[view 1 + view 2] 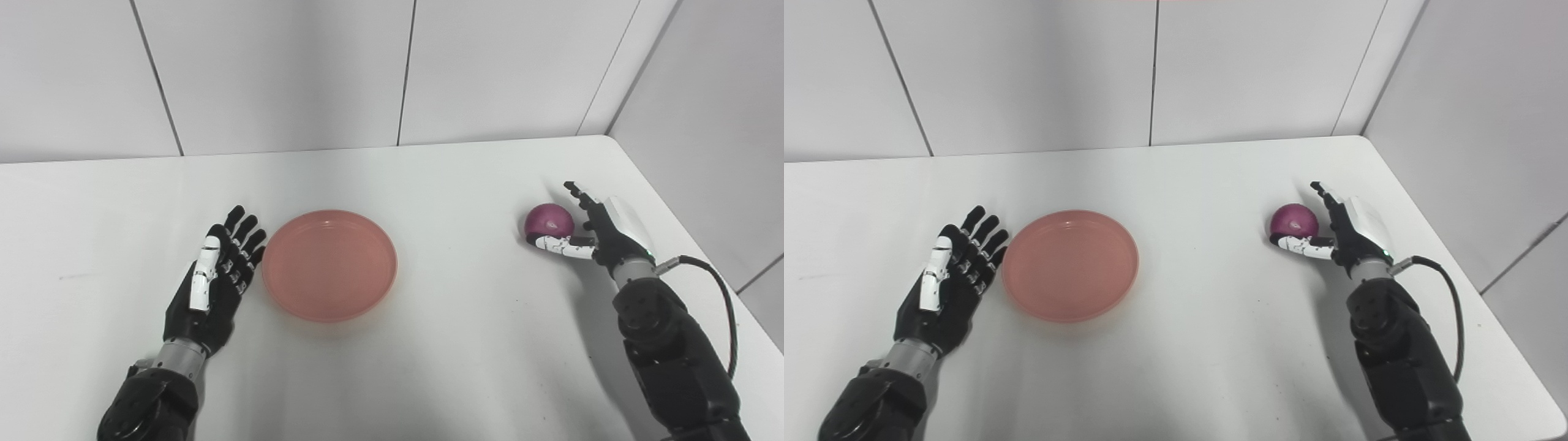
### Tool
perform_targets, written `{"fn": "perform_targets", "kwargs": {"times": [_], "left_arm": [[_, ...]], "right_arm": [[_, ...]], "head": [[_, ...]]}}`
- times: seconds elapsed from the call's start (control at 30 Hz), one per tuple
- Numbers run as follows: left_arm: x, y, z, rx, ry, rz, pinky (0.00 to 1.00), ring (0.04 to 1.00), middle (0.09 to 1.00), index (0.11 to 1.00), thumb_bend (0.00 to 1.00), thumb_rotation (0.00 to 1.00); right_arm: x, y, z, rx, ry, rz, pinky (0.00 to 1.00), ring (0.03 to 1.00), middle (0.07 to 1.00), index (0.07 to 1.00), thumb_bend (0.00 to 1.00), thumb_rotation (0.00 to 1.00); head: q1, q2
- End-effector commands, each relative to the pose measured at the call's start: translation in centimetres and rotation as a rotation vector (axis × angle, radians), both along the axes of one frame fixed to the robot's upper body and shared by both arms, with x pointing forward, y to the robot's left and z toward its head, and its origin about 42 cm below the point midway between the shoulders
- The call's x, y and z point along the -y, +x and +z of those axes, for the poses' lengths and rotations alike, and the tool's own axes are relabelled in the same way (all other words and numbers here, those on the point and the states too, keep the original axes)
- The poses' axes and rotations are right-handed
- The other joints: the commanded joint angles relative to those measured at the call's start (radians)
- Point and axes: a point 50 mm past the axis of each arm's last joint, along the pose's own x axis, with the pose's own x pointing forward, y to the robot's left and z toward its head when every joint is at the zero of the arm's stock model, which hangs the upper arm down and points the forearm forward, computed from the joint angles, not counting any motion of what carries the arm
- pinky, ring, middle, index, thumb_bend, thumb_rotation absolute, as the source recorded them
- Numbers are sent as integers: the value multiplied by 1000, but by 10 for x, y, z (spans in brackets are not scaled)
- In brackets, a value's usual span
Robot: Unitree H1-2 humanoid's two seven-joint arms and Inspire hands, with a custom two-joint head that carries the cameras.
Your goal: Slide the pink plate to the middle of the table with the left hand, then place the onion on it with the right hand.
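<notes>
Two spread hands: left hand [211, 278] beside pink plate [329, 264], right hand [591, 229] cupping onion [549, 222] loosely.

Both arms are matte black with bulky forearm shells dotted with small screw holes, each ending in a silver metal wrist ring. The left hand [211, 282] has black fingers and a white thumb. The right hand [597, 229] has a white back panel, and a black cable [723, 306] loops from its wrist.

Lab: bare white table [429, 184]; panelled walls [275, 67]
</notes>
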Motion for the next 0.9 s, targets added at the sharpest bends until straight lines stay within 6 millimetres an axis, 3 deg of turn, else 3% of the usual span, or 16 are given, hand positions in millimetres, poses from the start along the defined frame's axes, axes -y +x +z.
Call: {"fn": "perform_targets", "kwargs": {"times": [0.0, 0.33, 0.7, 0.87], "left_arm": [[-1, 0, 0, -15, 4, -7, 976, 976, 992, 976, 489, 1000], [-1, 0, 1, -10, 0, -10, 980, 979, 993, 979, 490, 1000], [-1, 0, 4, -11, 4, -8, 975, 979, 992, 976, 489, 1000], [0, 0, 4, -13, 3, -7, 975, 978, 992, 976, 493, 1000]], "right_arm": [[8, 5, 14, 18, -21, -18, 804, 900, 927, 939, 1000, 423], [5, 7, 14, -27, -16, -6, 654, 776, 846, 907, 1000, 421], [5, 4, 22, -91, -19, 31, 763, 839, 879, 887, 1000, 360], [4, 4, 22, -104, -24, 34, 764, 836, 873, 886, 1000, 352]], "head": [[1, 0], [3, 5], [3, 9], [2, 11]]}}
